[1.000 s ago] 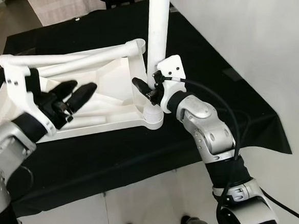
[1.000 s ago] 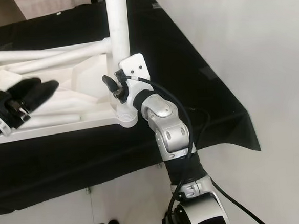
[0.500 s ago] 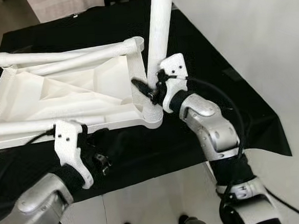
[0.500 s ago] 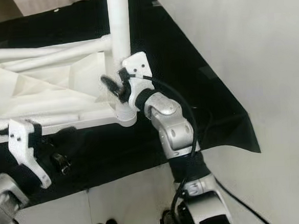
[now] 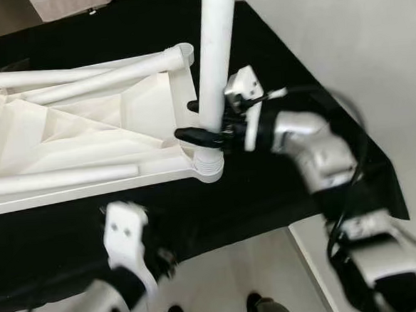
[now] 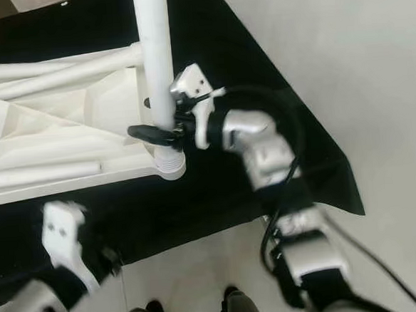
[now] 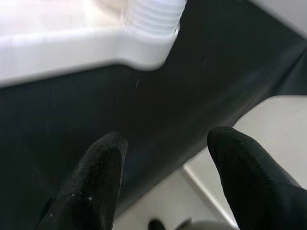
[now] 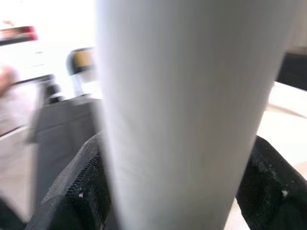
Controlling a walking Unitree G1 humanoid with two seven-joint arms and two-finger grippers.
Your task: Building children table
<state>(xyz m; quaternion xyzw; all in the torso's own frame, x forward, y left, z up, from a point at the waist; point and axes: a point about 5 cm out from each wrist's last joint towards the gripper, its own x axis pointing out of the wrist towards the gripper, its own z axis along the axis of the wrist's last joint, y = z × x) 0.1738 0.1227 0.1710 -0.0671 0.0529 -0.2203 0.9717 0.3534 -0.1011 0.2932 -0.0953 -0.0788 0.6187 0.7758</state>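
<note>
1. My right gripper (image 5: 204, 124) pinches the upright table leg (image 5: 216, 62) just above its corner socket (image 5: 208, 164), steadying it for threading
2. Tabletop (image 5: 85, 136) lies inverted on the black cloth (image 5: 280, 172); left gripper (image 7: 165, 158) spread, idle off the front edge

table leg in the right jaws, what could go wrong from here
The right gripper clamps the upright table leg low, near its threaded socket, so the long top could lever sideways and cross-thread. The left gripper hangs open off the tabletop, so the upturned top may twist on the black cloth.
</note>
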